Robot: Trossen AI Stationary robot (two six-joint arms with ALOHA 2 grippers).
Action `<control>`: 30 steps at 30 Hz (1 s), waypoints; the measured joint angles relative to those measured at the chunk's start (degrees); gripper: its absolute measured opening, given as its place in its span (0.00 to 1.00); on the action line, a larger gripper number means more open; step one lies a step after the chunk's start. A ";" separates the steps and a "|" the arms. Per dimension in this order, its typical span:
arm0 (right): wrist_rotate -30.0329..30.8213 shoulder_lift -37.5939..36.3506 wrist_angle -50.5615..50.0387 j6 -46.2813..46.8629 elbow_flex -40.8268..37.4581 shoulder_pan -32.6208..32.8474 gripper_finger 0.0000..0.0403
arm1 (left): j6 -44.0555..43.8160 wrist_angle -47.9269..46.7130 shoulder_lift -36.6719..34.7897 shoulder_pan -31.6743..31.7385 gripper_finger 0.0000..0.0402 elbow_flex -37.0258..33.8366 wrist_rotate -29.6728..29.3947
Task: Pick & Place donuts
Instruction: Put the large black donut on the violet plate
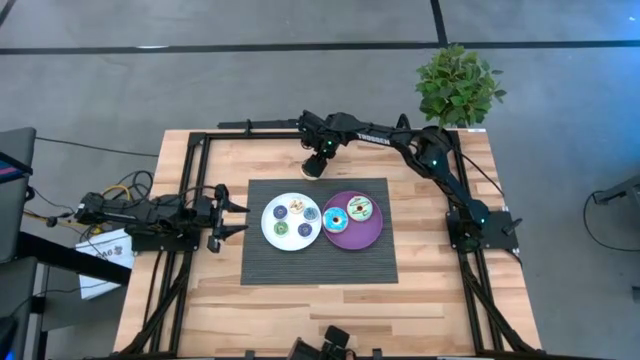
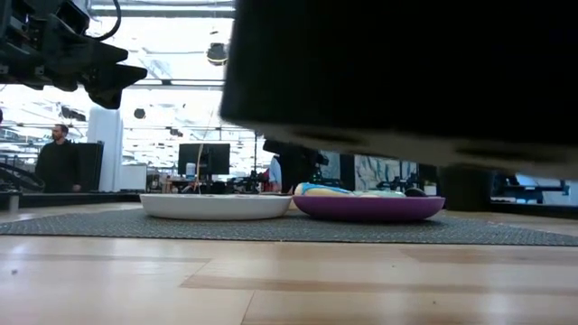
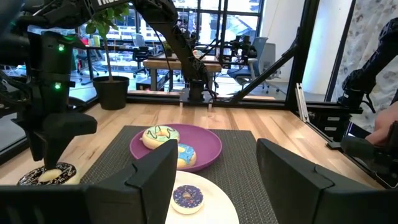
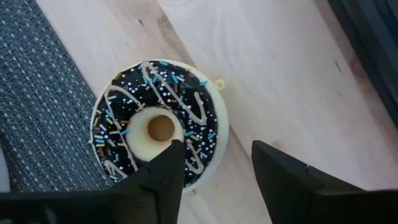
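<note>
A dark-iced donut (image 4: 158,127) with coloured sprinkles lies flat on the bare wood by the far edge of the grey mat (image 1: 318,232); it also shows in the high view as the donut (image 1: 312,169). My right gripper (image 4: 214,155) hangs open right above it, one finger over its rim and the other over the wood beside it. The white plate (image 1: 268,222) holds several donuts. The purple plate (image 1: 368,233) holds a blue donut (image 1: 334,219) and a green donut (image 1: 359,208). My left gripper (image 1: 228,212) waits open left of the mat. My right gripper comes at the dark-iced donut from above, pointing down, one fingertip (image 4: 171,155) over the ring beside its hole. I cannot tell whether that finger touches the donut. The donut lies flat on the table.
A potted plant (image 1: 458,85) stands at the table's far right corner. Black frame rails (image 1: 190,170) run along the table's sides. Bare wood lies free near of the mat. A person (image 2: 59,162) stands in the room beyond the table.
</note>
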 joint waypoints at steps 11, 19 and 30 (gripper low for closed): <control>-2.58 -4.31 -3.50 2.05 0.04 -1.63 0.47 | -0.01 0.00 0.00 0.00 0.53 0.00 0.01; -6.35 -11.73 -5.63 4.51 -0.49 -2.56 0.52 | -0.01 0.00 0.02 0.00 0.53 -0.02 0.01; -1.26 -44.56 31.58 23.01 -48.72 5.58 0.45 | -0.01 0.00 0.02 0.00 0.53 -0.02 0.01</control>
